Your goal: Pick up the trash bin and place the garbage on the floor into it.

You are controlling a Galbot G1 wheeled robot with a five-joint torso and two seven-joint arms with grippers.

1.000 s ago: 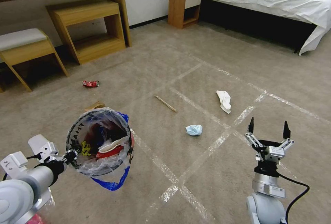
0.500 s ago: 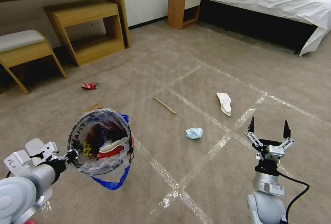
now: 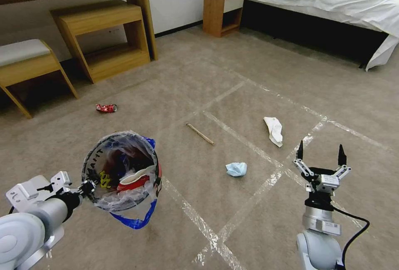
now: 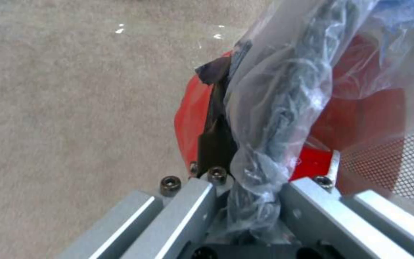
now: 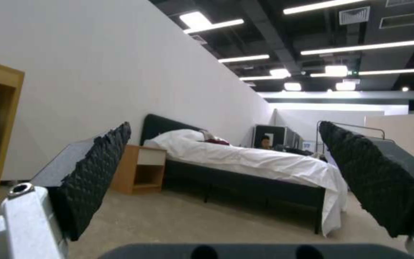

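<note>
Left of right gripper (image 3: pixel 319 152), face mask (image 3: pixel 236 169)

Left gripper (image 3: pixel 88 187) clamps the rim of the trash bin (image 3: pixel 121 171), held off the floor (image 3: pixel 199 74) — right gripper (image 3: pixel 319 156) upright, fingers spread, empty. Can (image 3: pixel 106 108), stick (image 3: pixel 200 133), tissue (image 3: pixel 274 130), mask (image 3: pixel 236 169) lie scattered.

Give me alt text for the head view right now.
The left end effector holds the trash bin by its rim above the floor. The right end effector is raised, open and empty. A face mask, tissue, wooden stick and crushed can lie on the carpet.
</note>
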